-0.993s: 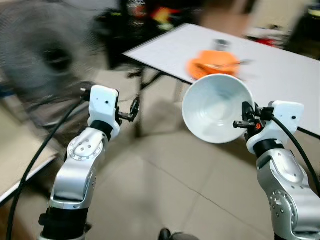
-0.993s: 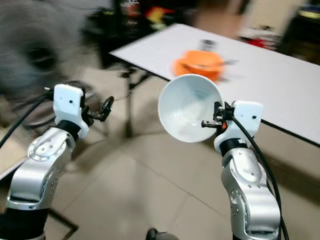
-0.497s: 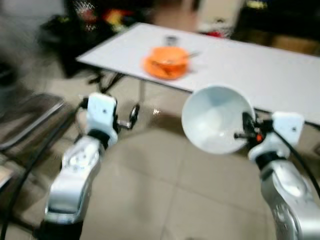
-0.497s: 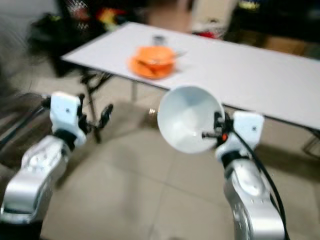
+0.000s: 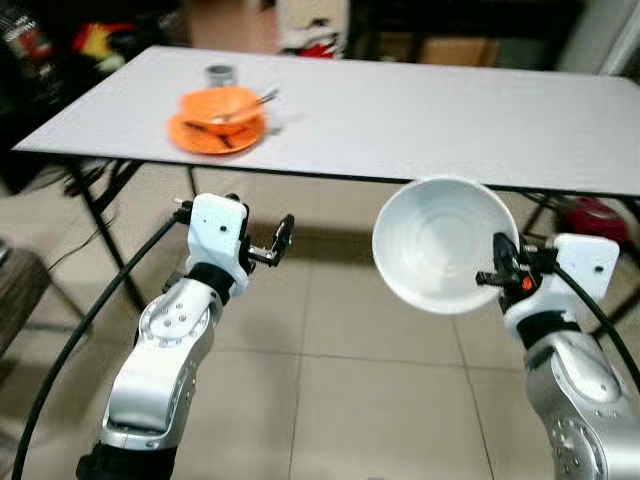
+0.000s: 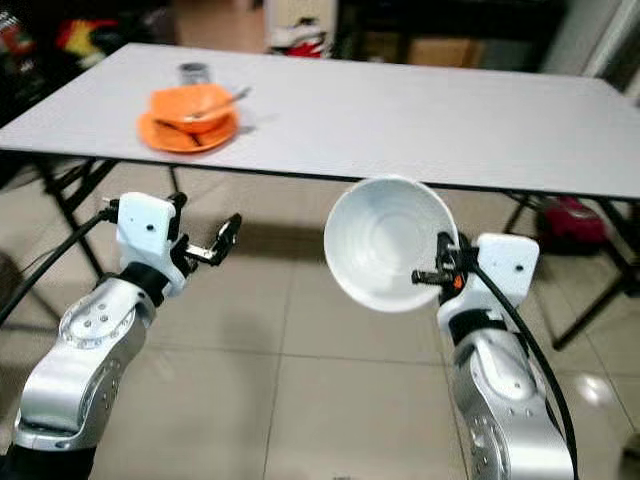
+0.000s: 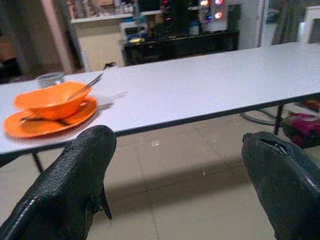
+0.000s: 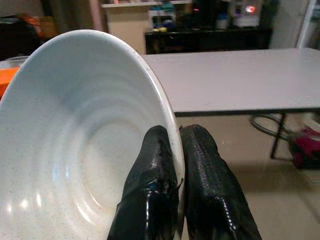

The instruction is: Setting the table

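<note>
My right gripper (image 5: 497,270) is shut on the rim of a white bowl (image 5: 440,243), holding it tilted on its side in the air above the tiled floor, short of the table's near edge. In the right wrist view the two black fingers (image 8: 160,195) pinch the bowl's rim (image 8: 150,85). My left gripper (image 5: 278,240) is open and holds nothing, higher than the table's edge. The long white table (image 5: 420,110) stands ahead. At its far left sit an orange bowl with a spoon (image 5: 220,104) on an orange plate (image 5: 212,134).
A small grey cup (image 5: 220,73) stands behind the orange bowl. Black folding table legs (image 5: 95,215) run under the left end. A red object (image 5: 592,218) lies on the floor under the table's right side. Dark shelves and clutter line the back wall.
The camera has swung so the table now lies squarely ahead and nearer, with the blur gone. Both arms keep their poses; the right gripper still holds the white bowl.
</note>
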`<state>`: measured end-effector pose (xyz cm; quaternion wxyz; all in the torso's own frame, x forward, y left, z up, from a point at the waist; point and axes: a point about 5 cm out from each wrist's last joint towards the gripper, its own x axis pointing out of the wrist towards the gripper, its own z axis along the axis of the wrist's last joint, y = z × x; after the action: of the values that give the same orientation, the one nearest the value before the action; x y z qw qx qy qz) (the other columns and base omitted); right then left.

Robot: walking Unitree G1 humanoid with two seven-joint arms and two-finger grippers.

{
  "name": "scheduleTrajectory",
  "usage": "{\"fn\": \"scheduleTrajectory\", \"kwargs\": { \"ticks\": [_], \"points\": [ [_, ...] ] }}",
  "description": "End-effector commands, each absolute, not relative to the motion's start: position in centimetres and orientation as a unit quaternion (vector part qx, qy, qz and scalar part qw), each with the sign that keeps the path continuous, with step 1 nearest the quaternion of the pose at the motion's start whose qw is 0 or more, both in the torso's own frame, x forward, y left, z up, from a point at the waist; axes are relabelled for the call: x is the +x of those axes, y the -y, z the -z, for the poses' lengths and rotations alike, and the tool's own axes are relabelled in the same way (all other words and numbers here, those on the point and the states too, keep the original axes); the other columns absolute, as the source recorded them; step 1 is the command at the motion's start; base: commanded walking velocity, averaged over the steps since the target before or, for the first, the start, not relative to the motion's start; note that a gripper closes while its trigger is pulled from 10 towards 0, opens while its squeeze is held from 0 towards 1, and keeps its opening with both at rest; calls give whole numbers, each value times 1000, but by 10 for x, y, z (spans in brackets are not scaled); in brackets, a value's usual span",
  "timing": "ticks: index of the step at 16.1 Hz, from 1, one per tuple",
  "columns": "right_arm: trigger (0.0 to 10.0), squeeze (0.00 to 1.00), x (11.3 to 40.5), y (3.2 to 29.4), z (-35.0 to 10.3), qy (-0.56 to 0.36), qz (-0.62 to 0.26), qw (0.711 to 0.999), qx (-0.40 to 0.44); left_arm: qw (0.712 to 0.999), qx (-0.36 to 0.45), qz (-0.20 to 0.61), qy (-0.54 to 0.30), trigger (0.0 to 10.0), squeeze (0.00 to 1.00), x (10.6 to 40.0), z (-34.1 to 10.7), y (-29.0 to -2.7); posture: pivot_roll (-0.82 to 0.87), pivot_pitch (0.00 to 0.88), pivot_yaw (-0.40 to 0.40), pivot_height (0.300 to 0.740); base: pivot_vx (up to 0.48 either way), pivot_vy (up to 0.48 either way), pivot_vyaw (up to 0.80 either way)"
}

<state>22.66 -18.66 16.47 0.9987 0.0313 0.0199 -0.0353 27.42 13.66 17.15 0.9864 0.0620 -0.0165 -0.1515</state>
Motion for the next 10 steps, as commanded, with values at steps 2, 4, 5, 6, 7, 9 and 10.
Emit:
{"fn": "scheduleTrajectory", "kwargs": {
  "ticks": [2,4,5,6,7,9,10],
  "points": [
    [10000,0,225,187,-176,11,35,999,28,985,62,158,14,10000,0,275,-171,-135,-38,0,12,740,300,0,0],
    [10000,0,223,185,-176,11,29,999,24,985,63,161,14,10000,0,275,-171,-134,-36,0,15,740,317,0,0],
    [10000,0,223,185,-176,11,29,999,24,985,63,161,14,10000,0,275,-171,-134,-36,0,15,740,326,0,0],
    [10000,0,223,185,-176,9,30,999,25,985,63,162,13,10000,0,275,-171,-134,-39,0,20,740,330,0,0],
    [10000,0,222,185,-174,5,32,999,26,985,63,163,12,10000,0,275,-171,-134,-39,0,20,740,330,0,0],
    [10000,0,221,183,-172,0,33,999,32,984,66,167,13,10000,0,276,-172,-134,-28,0,19,740,328,0,-394],
    [10000,0,221,183,-172,0,33,999,32,984,66,167,13,10000,0,276,-172,-134,-28,0,19,740,326,0,-788]
  ]
}}
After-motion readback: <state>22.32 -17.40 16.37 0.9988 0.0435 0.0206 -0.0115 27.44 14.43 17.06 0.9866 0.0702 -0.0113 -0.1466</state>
